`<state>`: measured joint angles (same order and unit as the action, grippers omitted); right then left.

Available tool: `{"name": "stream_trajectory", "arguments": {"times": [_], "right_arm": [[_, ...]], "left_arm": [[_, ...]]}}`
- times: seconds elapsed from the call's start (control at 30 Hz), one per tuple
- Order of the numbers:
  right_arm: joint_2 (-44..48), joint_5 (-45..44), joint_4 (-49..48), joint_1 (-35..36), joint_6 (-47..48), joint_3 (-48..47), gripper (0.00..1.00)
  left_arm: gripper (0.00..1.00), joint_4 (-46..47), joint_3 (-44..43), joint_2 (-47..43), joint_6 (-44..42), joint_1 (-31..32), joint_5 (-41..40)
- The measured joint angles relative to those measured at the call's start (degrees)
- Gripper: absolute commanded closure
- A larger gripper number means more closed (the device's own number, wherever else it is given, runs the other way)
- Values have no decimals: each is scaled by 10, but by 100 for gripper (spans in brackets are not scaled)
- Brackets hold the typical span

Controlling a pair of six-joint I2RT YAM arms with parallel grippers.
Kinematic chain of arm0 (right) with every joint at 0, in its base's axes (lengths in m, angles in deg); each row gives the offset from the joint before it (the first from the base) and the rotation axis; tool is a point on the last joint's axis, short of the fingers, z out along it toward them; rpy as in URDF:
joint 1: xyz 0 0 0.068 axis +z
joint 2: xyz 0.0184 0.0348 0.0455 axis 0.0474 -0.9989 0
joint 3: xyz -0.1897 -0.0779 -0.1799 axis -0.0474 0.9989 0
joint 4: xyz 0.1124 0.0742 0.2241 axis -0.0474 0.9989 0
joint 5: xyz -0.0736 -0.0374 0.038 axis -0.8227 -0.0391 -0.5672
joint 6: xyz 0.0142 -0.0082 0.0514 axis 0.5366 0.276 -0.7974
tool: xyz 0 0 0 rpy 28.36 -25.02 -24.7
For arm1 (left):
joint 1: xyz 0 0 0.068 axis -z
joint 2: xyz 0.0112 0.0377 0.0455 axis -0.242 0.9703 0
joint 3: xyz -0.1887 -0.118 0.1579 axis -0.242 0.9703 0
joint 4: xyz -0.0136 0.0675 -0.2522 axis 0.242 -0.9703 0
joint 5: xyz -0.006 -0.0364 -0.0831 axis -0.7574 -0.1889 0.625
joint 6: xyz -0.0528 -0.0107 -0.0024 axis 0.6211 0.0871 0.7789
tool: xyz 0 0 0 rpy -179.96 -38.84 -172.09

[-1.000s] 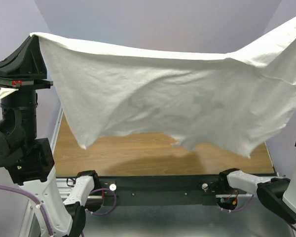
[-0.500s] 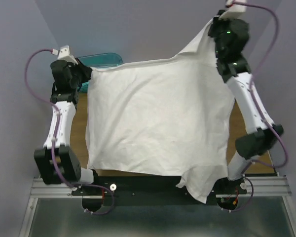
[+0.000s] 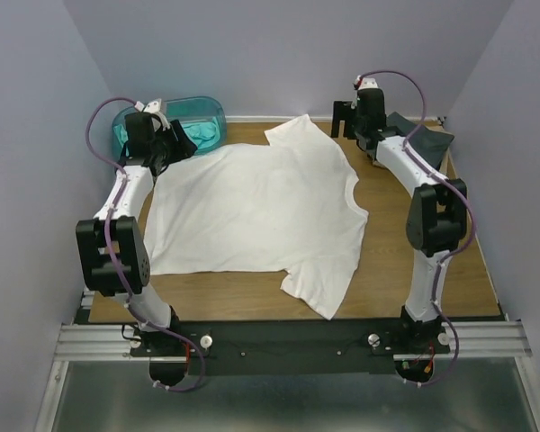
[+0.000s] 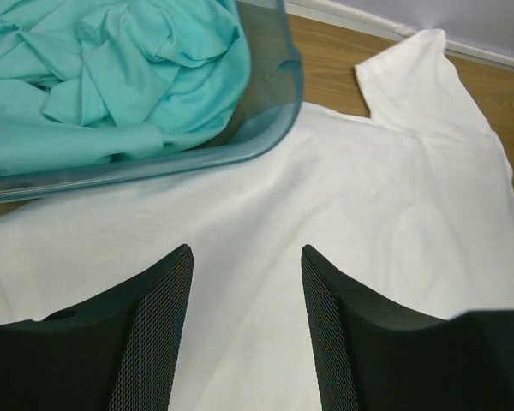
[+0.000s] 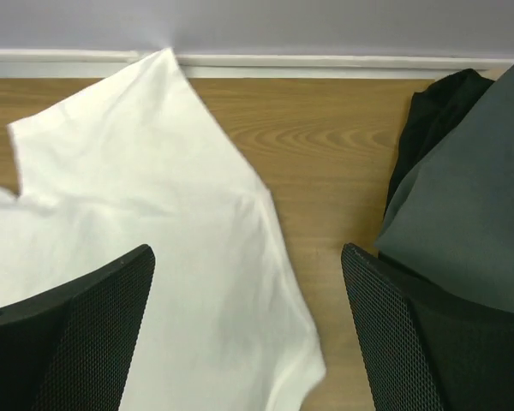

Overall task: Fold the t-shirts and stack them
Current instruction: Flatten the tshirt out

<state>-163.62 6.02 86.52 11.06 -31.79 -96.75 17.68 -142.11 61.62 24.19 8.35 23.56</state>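
- Left gripper (image 4: 246, 265) hangs part open, nothing between its black mesh-textured fingers (image 4: 154, 334), directly over the white t-shirt (image 4: 394, 214).
- Right gripper (image 5: 247, 257) gapes wide and empty above that shirt's sleeve (image 5: 137, 145).
- Below both, the white t-shirt lies spread flat, soft and lightly creased.
- Ahead-left of the left gripper, a translucent tub (image 4: 274, 111) holds a crumpled teal t-shirt (image 4: 94, 77).
- Right of the right gripper lie folded charcoal t-shirts (image 5: 471, 197), with bare wood table (image 5: 325, 154) between them and the sleeve.
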Motion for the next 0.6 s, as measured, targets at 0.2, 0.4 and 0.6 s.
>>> {"name": "stream_trajectory", "arguments": {"times": [0.2, 0.4, 0.6], "right_arm": [[148, 96, -25, 0, -37, 119, 5], [164, 175, -38, 8, -66, 206, 6], [144, 216, -29, 16, -83, 274, 7]], "left_arm": [[38, 1, 76, -63, -5, 20, 0], [38, -19, 161, -63, -17, 19, 0], [37, -28, 204, -76, -32, 19, -3]]}}
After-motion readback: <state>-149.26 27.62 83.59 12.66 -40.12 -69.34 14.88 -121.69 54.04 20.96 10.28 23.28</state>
